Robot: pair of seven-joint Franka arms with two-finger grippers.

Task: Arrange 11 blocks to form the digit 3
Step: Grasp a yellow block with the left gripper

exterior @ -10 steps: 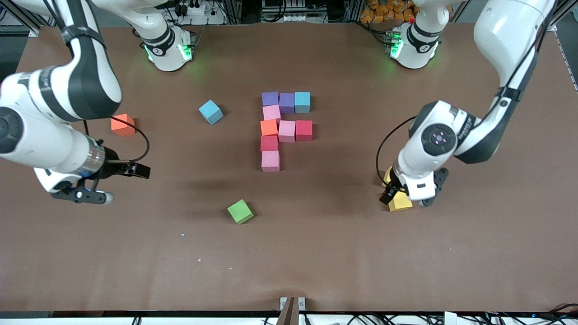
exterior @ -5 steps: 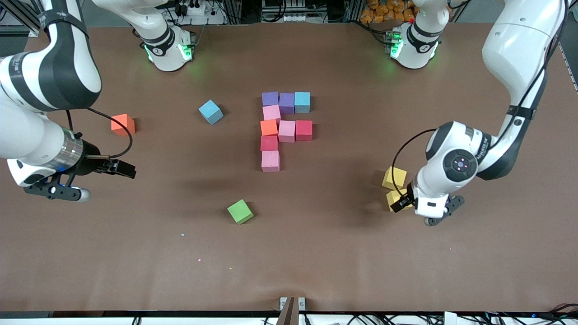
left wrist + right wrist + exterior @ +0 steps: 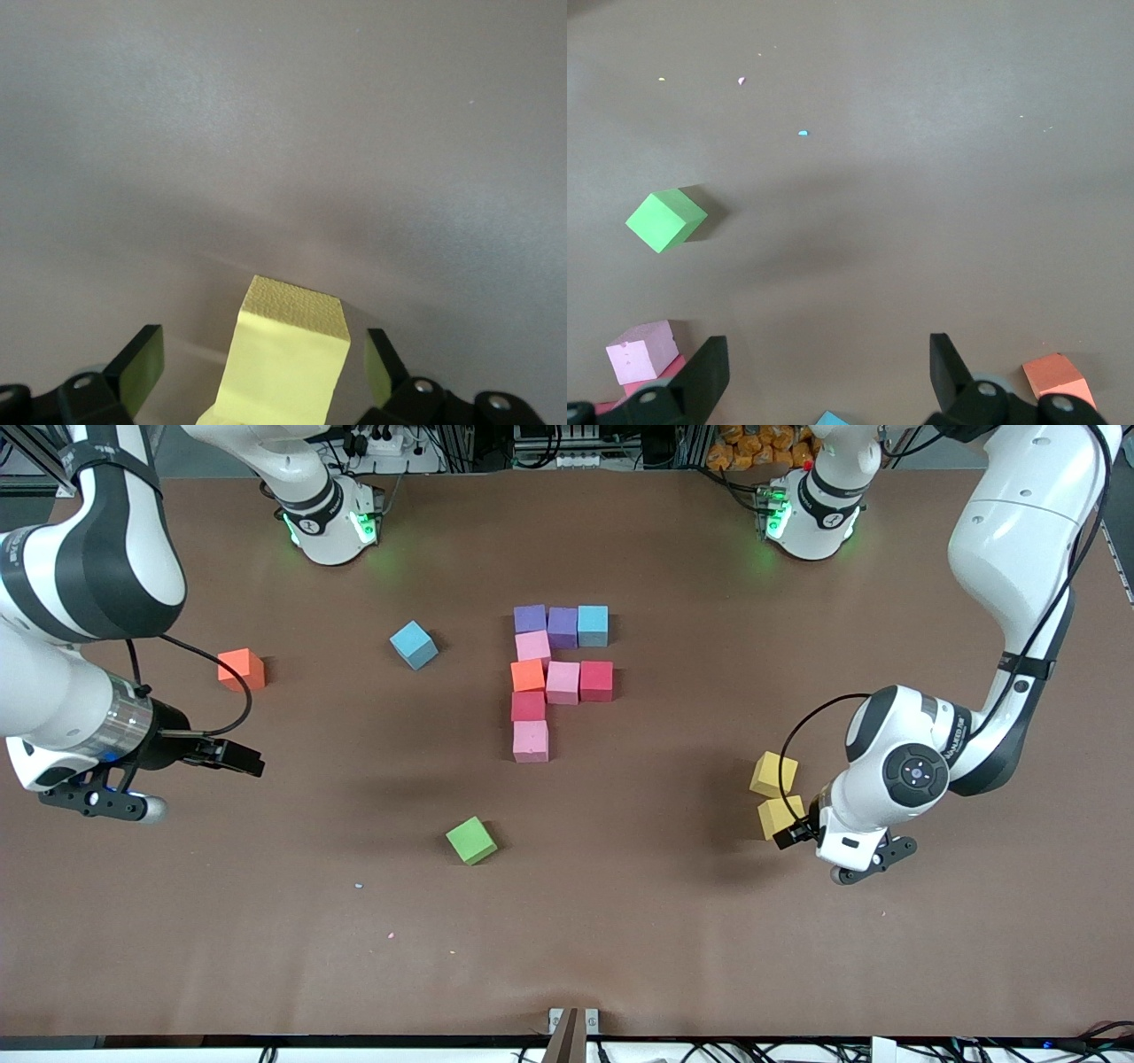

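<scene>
The partly built digit 3 [image 3: 554, 677] is sitting at the middle of the bench [image 3: 620, 921]: two purple blocks [image 3: 547, 622] and a light blue block [image 3: 593, 625] are forming one bar, an orange block [image 3: 528, 676], a pink block [image 3: 563, 682] and a red block [image 3: 596, 680] are forming the next. Two yellow blocks [image 3: 772, 795] are lying together toward the left arm's end. The left claw [image 3: 864, 859] is hanging wide open, just beside the yellow block [image 3: 288, 359] nearer the front camera, gripping nothing. The right claw [image 3: 97, 804] is hovering wide open and empty over bare bench. A green cube [image 3: 470, 840], a loose blue cube [image 3: 414, 644] and a loose orange cube [image 3: 242, 670] are lying apart from the figure.
</scene>
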